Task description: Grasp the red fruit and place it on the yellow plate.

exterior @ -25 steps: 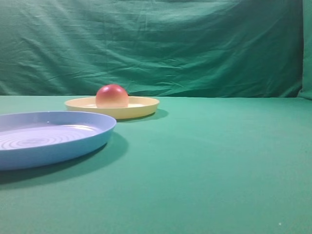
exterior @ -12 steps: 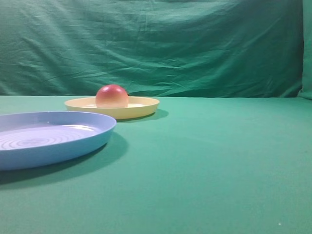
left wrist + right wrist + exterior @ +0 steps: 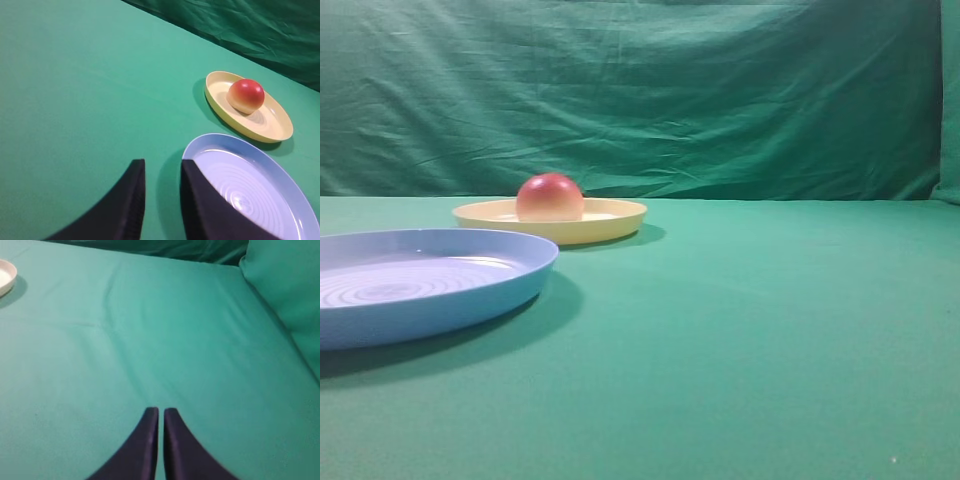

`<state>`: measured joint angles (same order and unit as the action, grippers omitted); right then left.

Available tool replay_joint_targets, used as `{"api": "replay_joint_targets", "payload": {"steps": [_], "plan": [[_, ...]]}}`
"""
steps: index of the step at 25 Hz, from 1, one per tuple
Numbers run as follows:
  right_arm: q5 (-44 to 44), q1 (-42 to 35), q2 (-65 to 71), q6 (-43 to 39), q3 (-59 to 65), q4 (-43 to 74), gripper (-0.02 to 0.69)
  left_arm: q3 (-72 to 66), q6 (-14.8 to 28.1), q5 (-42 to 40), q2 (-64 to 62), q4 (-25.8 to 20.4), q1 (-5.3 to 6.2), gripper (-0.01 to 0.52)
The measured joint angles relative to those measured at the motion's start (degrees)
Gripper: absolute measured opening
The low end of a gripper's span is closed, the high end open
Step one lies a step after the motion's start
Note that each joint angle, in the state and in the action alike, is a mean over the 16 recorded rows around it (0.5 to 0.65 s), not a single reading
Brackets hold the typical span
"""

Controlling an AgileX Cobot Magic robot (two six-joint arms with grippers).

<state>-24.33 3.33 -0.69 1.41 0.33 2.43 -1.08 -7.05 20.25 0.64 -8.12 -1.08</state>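
The red fruit (image 3: 550,197) sits dome-up inside the yellow plate (image 3: 612,222), left of the middle at the back of the green cloth. The left wrist view shows the fruit (image 3: 245,95) on the far half of that plate (image 3: 272,125), well ahead and to the right of my left gripper (image 3: 162,162). Its dark fingers stand apart with only cloth between them. My right gripper (image 3: 161,410) is shut and empty over bare cloth. Neither gripper shows in the exterior high view.
A larger light-blue ridged plate (image 3: 470,290) lies front left, and its rim (image 3: 280,167) is just right of my left gripper's fingers. A pale plate edge (image 3: 6,276) shows at the far left of the right wrist view. A green backdrop (image 3: 720,90) hangs behind.
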Motion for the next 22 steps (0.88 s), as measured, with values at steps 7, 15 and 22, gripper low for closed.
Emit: {"api": "replay_joint_targets", "payload": {"steps": [7,15,22], "plan": [[0.97,-0.01,0.0,0.0,0.77,0.0,0.0,0.0,0.0,0.0,0.0,0.0,0.0,0.157],[1.24,-0.01,0.0,0.0,0.81,0.0,0.0,0.0,0.0,0.0,0.0,0.0,0.0,0.157],[1.31,-0.01,0.0,0.0,0.82,0.0,0.0,0.0,0.0,0.0,0.0,0.0,0.0,0.157]]}}
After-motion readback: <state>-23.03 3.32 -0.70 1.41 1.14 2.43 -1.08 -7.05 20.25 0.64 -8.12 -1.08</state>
